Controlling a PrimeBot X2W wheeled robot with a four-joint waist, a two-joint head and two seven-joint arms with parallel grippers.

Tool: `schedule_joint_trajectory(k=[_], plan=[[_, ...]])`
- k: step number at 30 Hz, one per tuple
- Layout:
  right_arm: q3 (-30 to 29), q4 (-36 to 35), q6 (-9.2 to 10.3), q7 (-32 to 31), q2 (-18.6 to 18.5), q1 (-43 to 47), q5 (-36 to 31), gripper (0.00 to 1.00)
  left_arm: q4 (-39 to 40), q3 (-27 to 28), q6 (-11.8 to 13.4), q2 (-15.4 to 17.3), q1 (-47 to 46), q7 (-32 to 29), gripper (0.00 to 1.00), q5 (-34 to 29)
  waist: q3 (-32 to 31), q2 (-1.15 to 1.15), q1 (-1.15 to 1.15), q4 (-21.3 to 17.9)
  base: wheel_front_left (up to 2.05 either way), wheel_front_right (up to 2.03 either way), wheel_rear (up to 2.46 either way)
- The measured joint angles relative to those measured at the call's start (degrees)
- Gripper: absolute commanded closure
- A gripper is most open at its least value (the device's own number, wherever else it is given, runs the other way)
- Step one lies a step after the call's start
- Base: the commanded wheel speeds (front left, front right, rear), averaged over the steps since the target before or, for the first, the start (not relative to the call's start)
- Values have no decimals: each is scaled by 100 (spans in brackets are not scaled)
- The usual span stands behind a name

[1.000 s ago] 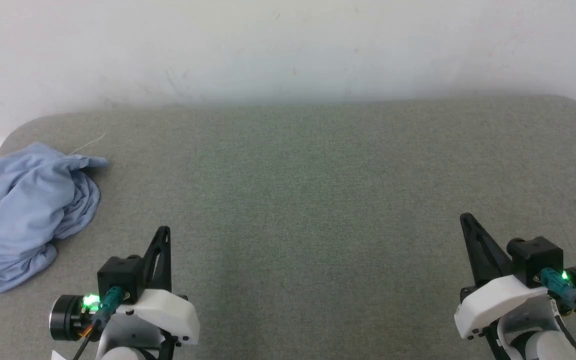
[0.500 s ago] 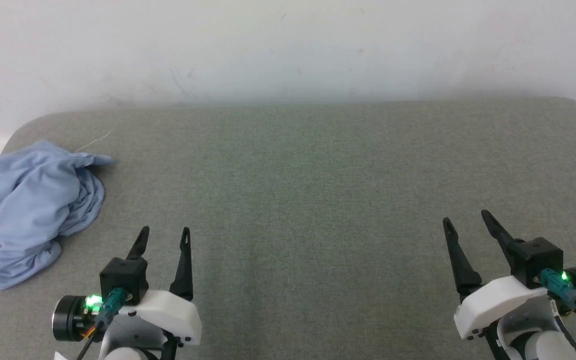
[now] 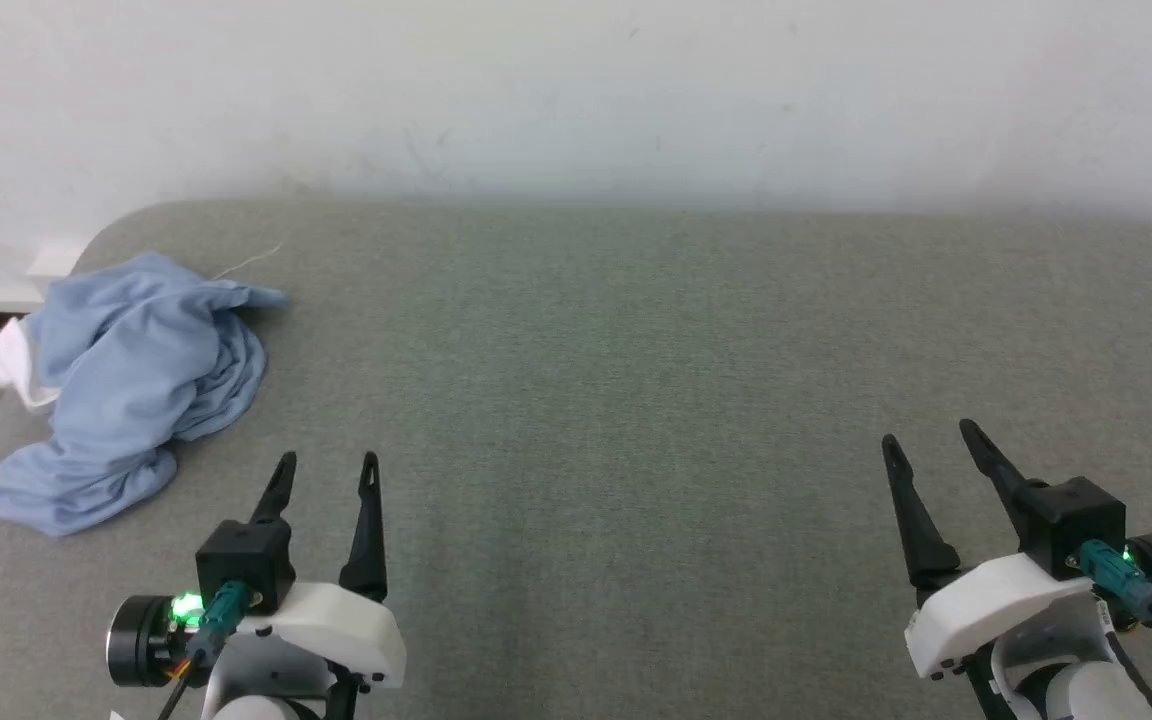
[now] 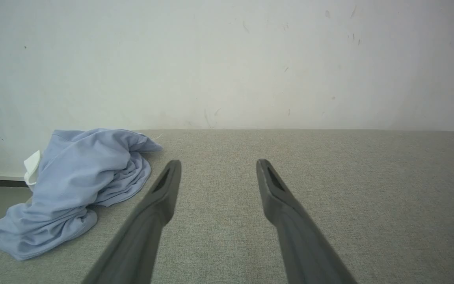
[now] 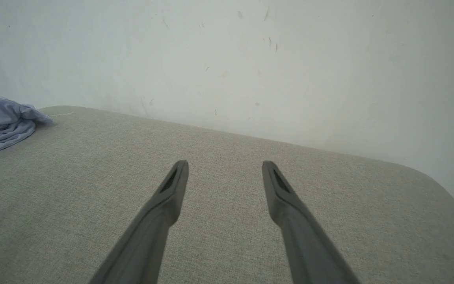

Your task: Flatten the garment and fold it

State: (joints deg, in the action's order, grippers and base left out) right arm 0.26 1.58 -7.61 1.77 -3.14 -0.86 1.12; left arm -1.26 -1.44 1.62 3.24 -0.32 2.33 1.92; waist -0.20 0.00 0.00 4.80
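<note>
Garment (image 3: 136,380): lying crumpled near the far left corner of the grey tabletop (image 3: 636,350), white collar (image 3: 11,368) drooping right at the edge. Left tool (image 3: 327,460) and right tool (image 3: 926,433): both hovering released, fingers spread, gripping nothing, well apart from the cloth. Likely risks from here: nudging the heap over that near edge while reaching in, or pinching several soft layers at once and lifting a knot rather than a single hem.

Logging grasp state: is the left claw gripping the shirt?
No, the left claw is open over the grey surface, well apart from the crumpled garment.
</note>
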Motion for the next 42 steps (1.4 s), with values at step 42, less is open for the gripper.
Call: schedule_joint_trajectory(k=[42], plan=[[203, 209, 0, 304, 3, -48, 210, 0, -10, -268, 591, 55, 25, 453, 0, 352, -9, 0, 0, 1512, -6, -6, -6]])
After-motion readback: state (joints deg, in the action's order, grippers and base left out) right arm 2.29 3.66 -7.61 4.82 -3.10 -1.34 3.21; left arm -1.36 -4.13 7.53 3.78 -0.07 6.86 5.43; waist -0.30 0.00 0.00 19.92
